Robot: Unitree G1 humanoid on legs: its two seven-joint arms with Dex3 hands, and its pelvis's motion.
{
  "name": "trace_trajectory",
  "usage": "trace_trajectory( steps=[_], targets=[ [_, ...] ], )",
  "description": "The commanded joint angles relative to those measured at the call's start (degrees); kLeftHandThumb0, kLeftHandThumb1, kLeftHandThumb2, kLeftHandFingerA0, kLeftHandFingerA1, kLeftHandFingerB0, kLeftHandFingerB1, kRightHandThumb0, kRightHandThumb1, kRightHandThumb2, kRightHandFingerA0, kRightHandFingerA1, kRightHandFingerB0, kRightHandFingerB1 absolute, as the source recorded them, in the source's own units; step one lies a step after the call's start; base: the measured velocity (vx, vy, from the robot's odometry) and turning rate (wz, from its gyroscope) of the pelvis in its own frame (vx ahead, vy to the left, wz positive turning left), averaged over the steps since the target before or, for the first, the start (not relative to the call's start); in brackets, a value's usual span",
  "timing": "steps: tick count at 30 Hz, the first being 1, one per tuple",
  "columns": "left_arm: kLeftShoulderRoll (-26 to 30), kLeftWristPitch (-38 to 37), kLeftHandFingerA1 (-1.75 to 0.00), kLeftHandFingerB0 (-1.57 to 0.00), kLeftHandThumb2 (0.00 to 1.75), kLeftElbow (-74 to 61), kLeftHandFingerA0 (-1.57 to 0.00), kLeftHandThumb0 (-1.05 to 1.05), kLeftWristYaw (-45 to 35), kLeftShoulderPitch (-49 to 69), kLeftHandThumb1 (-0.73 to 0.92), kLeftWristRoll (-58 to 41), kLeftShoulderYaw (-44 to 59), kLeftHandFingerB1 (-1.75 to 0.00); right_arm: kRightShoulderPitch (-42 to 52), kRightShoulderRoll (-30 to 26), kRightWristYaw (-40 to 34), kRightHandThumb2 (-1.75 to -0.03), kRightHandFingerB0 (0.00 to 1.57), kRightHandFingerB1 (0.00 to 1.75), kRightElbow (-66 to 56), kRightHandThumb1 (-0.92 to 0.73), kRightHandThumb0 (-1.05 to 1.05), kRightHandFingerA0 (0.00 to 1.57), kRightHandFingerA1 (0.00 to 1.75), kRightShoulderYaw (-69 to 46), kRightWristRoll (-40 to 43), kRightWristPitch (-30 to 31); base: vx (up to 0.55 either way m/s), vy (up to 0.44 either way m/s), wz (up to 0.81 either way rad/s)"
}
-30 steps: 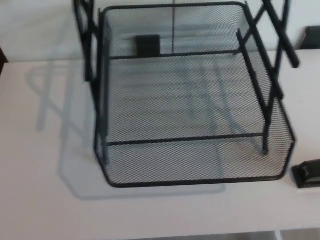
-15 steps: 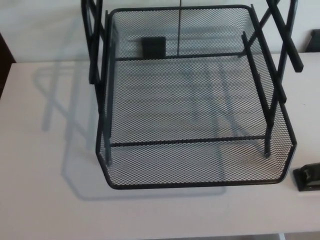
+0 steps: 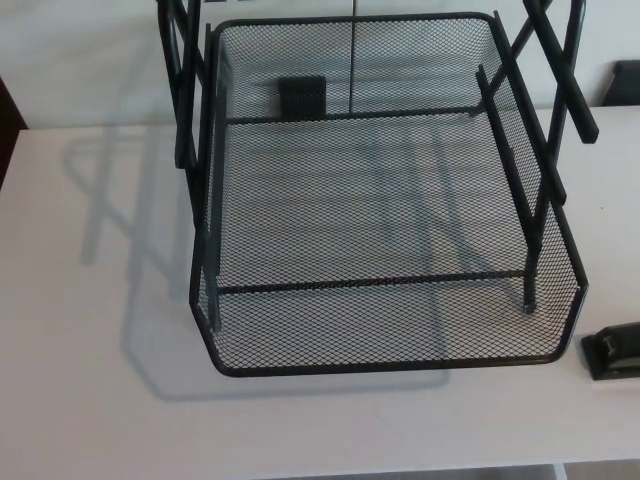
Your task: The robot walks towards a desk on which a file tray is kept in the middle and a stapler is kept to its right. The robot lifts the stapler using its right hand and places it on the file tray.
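Your view has shifted slightly since half a second ago, bringing more of the stapler in at the right edge; nothing on the desk itself has moved. Neither the left hand nor the right hand shows, so you cannot tell how their fingers stand. The black mesh file tray sits mid-desk, and the stapler lies on the desk just beside its front right corner, seemingly not touching.

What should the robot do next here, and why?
Probably bring the right hand in toward the stapler. It lies on the desk just right of the file tray, partly cut off at the picture's edge, and neither hand is in view.
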Motion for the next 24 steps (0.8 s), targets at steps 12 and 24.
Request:
trace_trajectory(
  steps=[12,24],
  targets=[
    [1.24,-2.14,-1.02,-0.09,1.31,0.04,-0.3,-1.05,-1.05,-1.32,0.52,-1.01,0.26,-0.8,8.86,-14.76,26.61,-0.58,0.01,0.24,-33.73,-0.6,-0.54,0.0,0.29,19.08,-1.98,1.4,0.0,0.0,0.0],
    [1.1,-1.25,-1.06,-0.1,1.31,0.04,-0.35,-1.05,-0.51,-1.16,0.51,-1.19,0.44,-0.8,10.26,-20.24,31.22,-0.66,0.07,0.27,-36.18,-0.44,-0.5,0.05,0.28,32.86,-9.89,0.07,0.0,0.0,0.0]
  ],
)
